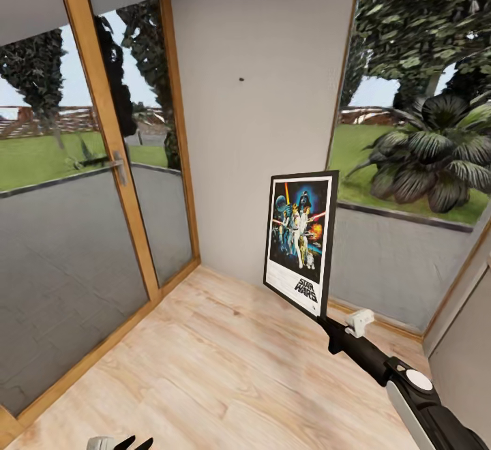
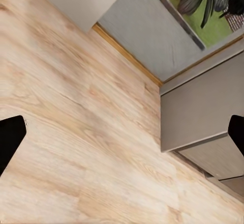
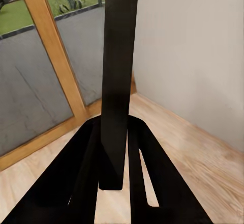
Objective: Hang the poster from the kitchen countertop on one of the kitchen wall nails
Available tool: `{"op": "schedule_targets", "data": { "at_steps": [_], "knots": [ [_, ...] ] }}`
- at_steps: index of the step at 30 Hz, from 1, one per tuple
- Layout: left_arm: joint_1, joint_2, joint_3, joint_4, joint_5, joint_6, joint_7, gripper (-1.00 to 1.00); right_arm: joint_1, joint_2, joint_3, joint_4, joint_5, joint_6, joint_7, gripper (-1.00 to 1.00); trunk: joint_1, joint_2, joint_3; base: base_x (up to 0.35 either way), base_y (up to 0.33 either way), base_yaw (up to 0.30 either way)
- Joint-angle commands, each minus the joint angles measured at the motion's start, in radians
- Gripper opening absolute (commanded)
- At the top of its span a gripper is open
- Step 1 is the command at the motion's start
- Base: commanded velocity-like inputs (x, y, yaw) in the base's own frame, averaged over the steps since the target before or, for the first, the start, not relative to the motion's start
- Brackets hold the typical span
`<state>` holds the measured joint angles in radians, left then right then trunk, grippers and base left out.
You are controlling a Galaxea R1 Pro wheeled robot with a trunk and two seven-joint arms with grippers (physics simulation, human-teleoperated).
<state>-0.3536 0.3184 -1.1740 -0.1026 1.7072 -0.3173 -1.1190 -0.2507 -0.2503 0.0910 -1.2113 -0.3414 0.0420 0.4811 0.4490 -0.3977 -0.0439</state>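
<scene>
head view first: the right claw (image 1: pixel 326 318) sits lower right of centre, clamped on the bottom corner of the upright rectangular star wars poster with the thin black frame and white border (image 1: pixel 301 241). the poster stands up out of the claw with its long axis running up the frame, leaning a bit, printed face toward the camera. the tiny dark nail (image 1: pixel 241 80) is a speck on the plain pale grey wall panel (image 1: pixel 259 129), in the upper middle of the frame, above the poster's top edge and off to the left of it. that's the relation that counts imo: the poster has to go up and left toward the wall, and the right arm is the one carrying it, so it's the arm for the job. the left claw (image 1: pixel 129 444) just pokes in at the bottom edge, well apart from the poster.

left wrist view: the left claw (image 2: pixel 122 132) is spread wide, one dark fingertip at each side edge, nothing between them, light wood plank floor (image 2: pixel 76 132) below and a grey cabinet front (image 2: pixel 203 107) on the right.

right wrist view: the poster (image 3: pixel 119 71) shows edge-on as a tall black strip running from centre bottom to the top of the frame, pinched between the black fingers (image 3: pixel 81 183) of the right claw. the grey wall fills the right half, a wood-framed glass door (image 3: pixel 51 71) the left. the nail isn't something i can make out here.
</scene>
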Motion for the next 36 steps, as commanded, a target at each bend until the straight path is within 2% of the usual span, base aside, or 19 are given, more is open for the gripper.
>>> {"op": "schedule_targets", "data": {
  "at_steps": [1,36],
  "knots": [
    [-0.001,0.001,-0.009,-0.002,0.008,-0.005,0.000,1.00,-0.001,-0.001,0.001,-0.001,-0.013,0.006,0.005,-1.00,0.001,-0.002,-0.002,0.195,0.255,0.000],
    [-0.001,0.001,-0.008,-0.002,0.008,-0.005,-0.001,1.00,-0.001,0.000,0.001,0.000,-0.013,0.006,0.005,-1.00,0.001,-0.002,-0.002,0.195,0.255,0.000]
  ]
}}
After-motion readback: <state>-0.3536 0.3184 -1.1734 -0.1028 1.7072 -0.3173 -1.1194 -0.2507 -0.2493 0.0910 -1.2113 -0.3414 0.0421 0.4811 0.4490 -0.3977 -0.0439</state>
